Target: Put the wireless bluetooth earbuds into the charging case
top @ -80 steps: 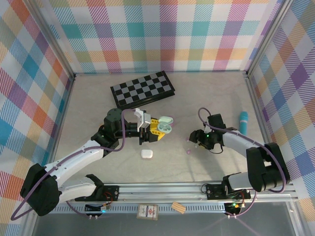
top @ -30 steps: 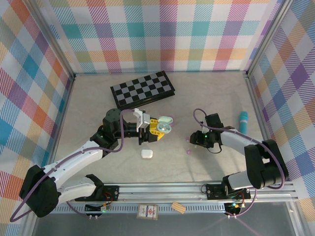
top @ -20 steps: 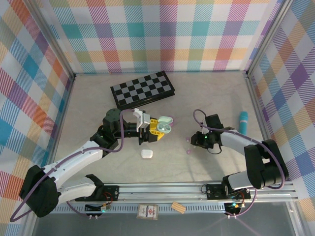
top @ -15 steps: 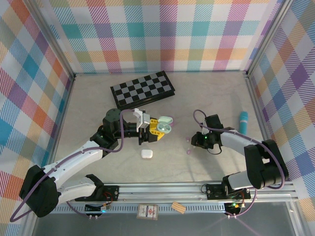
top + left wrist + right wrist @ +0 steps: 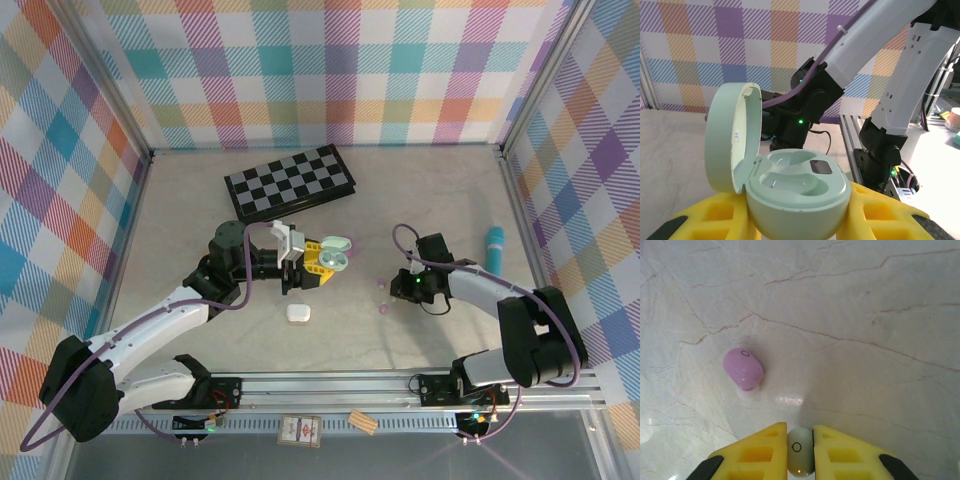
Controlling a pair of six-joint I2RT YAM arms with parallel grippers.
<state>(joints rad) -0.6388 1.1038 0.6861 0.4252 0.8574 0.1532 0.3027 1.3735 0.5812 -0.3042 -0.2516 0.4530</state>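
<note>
At left, your left gripper (image 5: 322, 263) is grasping the mint-green charging case (image 5: 799, 186) between its yellow pads (image 5: 705, 217), and the lid (image 5: 732, 137) is standing open. At centre, a lilac earbud (image 5: 743, 367) is lying on the table (image 5: 865, 315), just beside the right gripper (image 5: 800, 456). At right, that gripper's yellow fingers (image 5: 765, 452) are pinching a mint-green earbud (image 5: 800, 446).

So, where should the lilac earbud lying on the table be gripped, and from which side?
Take the lilac earbud across the narrow sides of its rounded body, straight down from above. It lies loose on the table, domed back up, so probably only its sides are reachable.
</note>
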